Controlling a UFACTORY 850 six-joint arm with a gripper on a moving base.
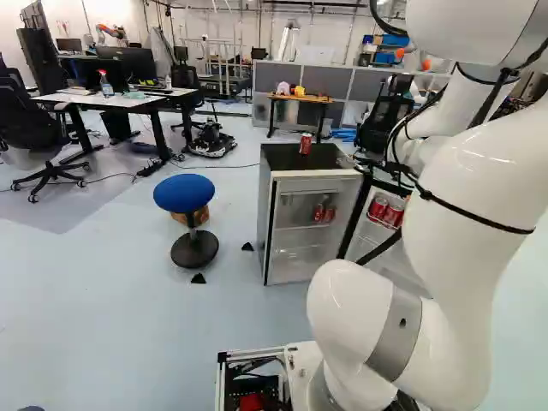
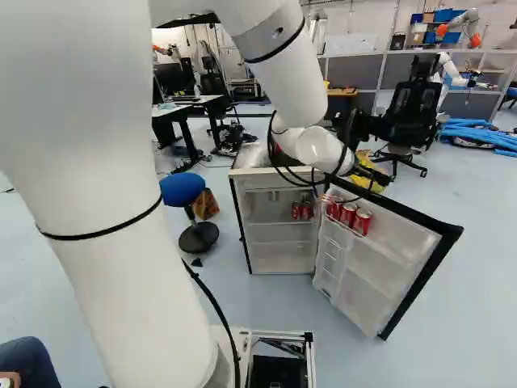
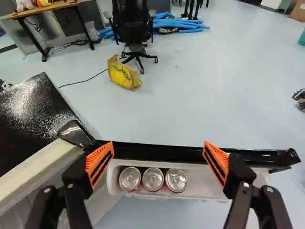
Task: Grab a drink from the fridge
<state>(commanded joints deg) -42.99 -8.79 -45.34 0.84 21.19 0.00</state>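
The black gripper point(image 2: 370, 173) hangs above the fridge's open door in the right base view. In the wrist view the gripper point(image 3: 158, 163) is open, orange pads wide apart, nothing held. Below and between its fingers, three upright cans point(image 3: 153, 179) stand in the door's rack. The fridge point(image 1: 312, 224) is open, its door point(image 2: 380, 263) swung out to the right. Red cans point(image 2: 302, 211) also stand on an inner shelf. Another red can point(image 1: 305, 144) is on the fridge's black top.
A blue stool point(image 1: 185, 193) stands left of the fridge. Beyond the door are a yellow bag point(image 3: 123, 73) and a black office chair point(image 3: 133, 28). Desks point(image 1: 128, 98) are at the back left. Another robot point(image 2: 452, 71) stands at the far right. A person's leg point(image 2: 29, 364) shows near the base.
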